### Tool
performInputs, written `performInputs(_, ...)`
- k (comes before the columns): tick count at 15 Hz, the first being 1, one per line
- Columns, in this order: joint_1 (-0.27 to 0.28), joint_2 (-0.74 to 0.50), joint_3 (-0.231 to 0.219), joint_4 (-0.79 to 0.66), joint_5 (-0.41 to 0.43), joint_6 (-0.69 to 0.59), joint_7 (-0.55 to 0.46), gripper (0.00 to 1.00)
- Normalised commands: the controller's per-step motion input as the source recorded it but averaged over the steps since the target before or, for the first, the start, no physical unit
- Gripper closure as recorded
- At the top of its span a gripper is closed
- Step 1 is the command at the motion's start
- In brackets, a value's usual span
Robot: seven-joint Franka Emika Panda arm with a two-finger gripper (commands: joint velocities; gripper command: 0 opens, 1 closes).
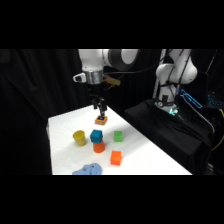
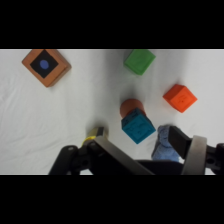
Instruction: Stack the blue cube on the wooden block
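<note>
The blue cube (image 1: 96, 135) (image 2: 138, 126) sits on top of a small orange round piece (image 1: 98, 147) (image 2: 131, 105) near the middle of the white table. Toward the table's far edge lies the wooden block (image 1: 101, 120) (image 2: 46, 66), tan with a dark square mark on top. My gripper (image 1: 101, 109) (image 2: 135, 142) hangs in the air, open, with nothing between its fingers. In the side view it shows just above the wooden block. In the wrist view the block lies off at the upper left and the blue cube shows between the fingers, far below.
A yellow cup (image 1: 79, 137) stands left of the blue cube, and its rim (image 2: 95, 132) peeks past the linkage. A green cube (image 1: 118, 135) (image 2: 139, 61) and an orange cube (image 1: 116, 157) (image 2: 179, 98) lie to the right. A flat light-blue lumpy shape (image 1: 87, 170) (image 2: 162, 147) lies at the front edge.
</note>
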Motion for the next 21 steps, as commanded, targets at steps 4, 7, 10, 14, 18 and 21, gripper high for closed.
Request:
performInputs(4, -0.012, -0.01, 0.031, -0.01, -0.004, 0.01, 0.04, 0.00)
performInputs(7, 0.019, 0.04, 0.040, 0.06, 0.017, 0.08, 0.19, 0.00)
performInputs(10, 0.058, 0.12, 0.040, 0.12, -0.015, 0.18, 0.33, 0.00)
performInputs(14, 0.090, 0.22, -0.009, 0.18, -0.121, 0.30, 0.55, 0.00)
performInputs(18, 0.144, 0.20, -0.140, 0.16, -0.252, 0.27, 0.73, 0.00)
performInputs(21, 0.194, 0.09, -0.215, 0.08, -0.260, 0.14, 0.71, 0.00)
